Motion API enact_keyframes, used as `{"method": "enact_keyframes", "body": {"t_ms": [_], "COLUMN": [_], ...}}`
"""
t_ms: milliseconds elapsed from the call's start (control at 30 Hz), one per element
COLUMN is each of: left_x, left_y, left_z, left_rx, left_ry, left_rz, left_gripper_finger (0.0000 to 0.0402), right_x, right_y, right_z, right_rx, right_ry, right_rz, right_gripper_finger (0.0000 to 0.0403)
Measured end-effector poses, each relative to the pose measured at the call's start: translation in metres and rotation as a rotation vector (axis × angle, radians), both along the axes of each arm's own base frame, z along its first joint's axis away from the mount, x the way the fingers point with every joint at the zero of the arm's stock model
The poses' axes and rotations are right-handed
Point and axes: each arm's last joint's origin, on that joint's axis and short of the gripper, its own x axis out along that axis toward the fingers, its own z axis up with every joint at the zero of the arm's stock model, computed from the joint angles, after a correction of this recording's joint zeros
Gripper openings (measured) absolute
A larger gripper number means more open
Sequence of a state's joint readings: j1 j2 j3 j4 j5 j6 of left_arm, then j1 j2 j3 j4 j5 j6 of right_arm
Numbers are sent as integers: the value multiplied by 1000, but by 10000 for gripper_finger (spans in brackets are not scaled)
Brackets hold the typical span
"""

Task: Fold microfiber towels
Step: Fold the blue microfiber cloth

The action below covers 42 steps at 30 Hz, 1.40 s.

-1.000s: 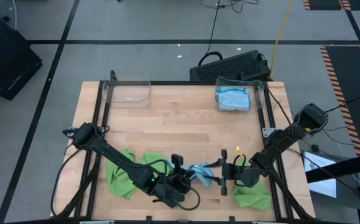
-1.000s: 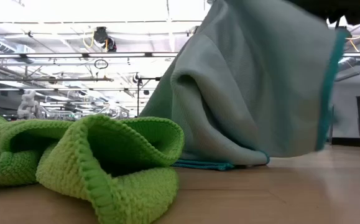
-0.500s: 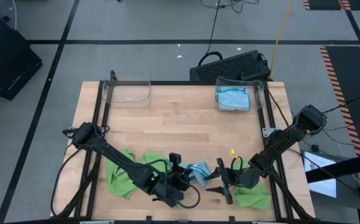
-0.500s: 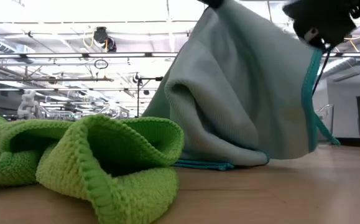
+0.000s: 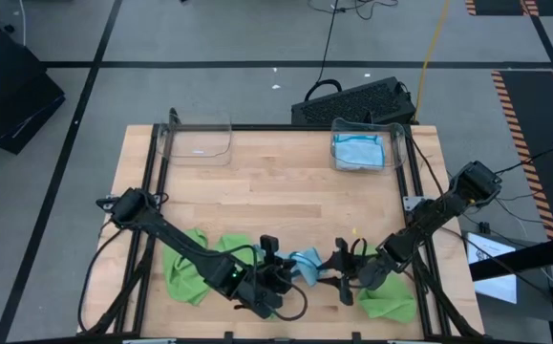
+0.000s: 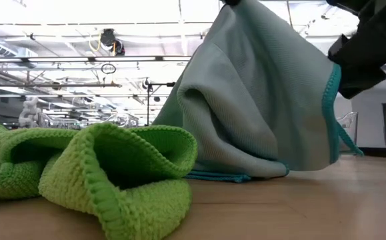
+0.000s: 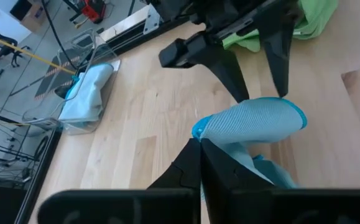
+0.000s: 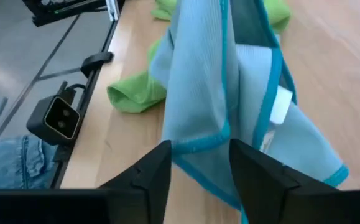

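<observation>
Near the front edge of the desk (image 5: 276, 191), the left gripper (image 5: 278, 274) has its fingers closed on the light blue towel (image 5: 305, 263) and holds it up. The right gripper (image 5: 343, 277) is just right of the cloth, its fingers apart around the teal edge. Green towels (image 5: 195, 268) lie on both sides.

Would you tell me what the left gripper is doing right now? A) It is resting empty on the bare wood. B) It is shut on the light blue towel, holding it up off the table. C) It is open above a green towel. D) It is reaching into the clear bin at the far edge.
B: in the left wrist view the left gripper is pinched shut on the light blue towel, which hangs raised in the low view.
</observation>
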<state>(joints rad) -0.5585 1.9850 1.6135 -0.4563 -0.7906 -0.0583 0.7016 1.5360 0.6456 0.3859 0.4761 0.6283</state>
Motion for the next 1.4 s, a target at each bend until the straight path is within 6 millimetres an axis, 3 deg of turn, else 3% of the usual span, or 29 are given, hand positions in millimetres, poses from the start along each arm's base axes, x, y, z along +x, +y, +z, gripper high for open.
{"method": "enact_keyframes", "body": {"t_ms": [200,433,1000,1267,1400], "left_x": [1,0,5,5,8], "left_y": [0,-3,2,-4,-7], "left_z": [1,1,-2,-6,-15], "left_rx": [-16,-41,-62,-222,-239], "left_ry": [-15,-30,-13,75,104], "left_rz": [1,7,3,-142,-164], "left_gripper_finger": [13,14,15,18,46], "right_x": [8,12,10,9,8], "right_y": [-3,-4,7,4,1], "right_z": [9,15,27,23,21], "right_rx": [-43,-95,-97,-214,-280], "right_ry": [-108,-174,-298,-272,-262], "right_rz": [-16,15,167,26,-36], "right_gripper_finger": [98,6,2,2,2]}}
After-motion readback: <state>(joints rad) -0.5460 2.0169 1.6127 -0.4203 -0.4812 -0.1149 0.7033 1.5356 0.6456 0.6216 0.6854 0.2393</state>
